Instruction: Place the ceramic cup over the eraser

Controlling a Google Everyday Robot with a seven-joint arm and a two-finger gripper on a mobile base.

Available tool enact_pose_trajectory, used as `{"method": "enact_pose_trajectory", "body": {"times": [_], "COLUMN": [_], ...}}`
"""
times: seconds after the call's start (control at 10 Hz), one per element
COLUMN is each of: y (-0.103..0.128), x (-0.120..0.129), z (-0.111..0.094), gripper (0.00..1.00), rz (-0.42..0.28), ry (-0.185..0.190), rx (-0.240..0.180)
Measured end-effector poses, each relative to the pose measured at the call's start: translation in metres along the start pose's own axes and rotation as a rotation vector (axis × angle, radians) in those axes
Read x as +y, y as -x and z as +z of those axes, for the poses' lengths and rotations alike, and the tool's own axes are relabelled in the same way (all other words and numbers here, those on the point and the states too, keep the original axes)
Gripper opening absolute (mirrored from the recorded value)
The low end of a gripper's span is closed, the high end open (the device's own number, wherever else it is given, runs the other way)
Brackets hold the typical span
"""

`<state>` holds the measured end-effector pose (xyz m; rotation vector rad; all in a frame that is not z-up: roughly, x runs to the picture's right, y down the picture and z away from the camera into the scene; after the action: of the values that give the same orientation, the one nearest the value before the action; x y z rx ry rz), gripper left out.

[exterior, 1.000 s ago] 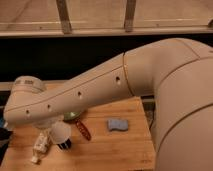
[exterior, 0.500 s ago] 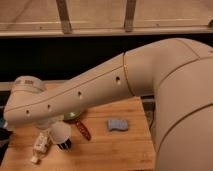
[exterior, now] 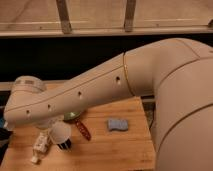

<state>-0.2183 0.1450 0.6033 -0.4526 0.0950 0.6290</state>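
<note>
No change from the earlier frames is seen. The ceramic cup is held tilted over the eraser, left of the dark red oblong, on the tabletop. The end effector is positioned at the cup; its opening cannot be told.

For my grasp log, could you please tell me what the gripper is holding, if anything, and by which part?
It cannot be told. The gripper is low over the table, mostly hidden under the arm. The cup sits at it, tilted over the eraser, but no hold shows.

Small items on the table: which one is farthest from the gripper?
The blue-grey pad, lying alone to the right. The dark red oblong thing and the ceramic cup sit closer to the gripper at the lower left.
</note>
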Motion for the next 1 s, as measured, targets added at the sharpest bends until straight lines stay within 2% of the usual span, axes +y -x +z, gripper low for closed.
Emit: {"method": "enact_pose_trajectory", "body": {"times": [0.1,0.8,0.9,1.0], "y": [0.0,-0.0003,-0.0003,-0.0003], "x": [0.0,-0.0001,-0.0001,0.0], "z": [0.0,0.0006,0.0006,0.0006], "gripper": [0.05,0.75,0.8,0.8], "rz": [0.0,0.0,0.0,0.0], "ry": [0.0,0.001,0.001,0.001], "rx": [0.0,0.001,0.001,0.001]}}
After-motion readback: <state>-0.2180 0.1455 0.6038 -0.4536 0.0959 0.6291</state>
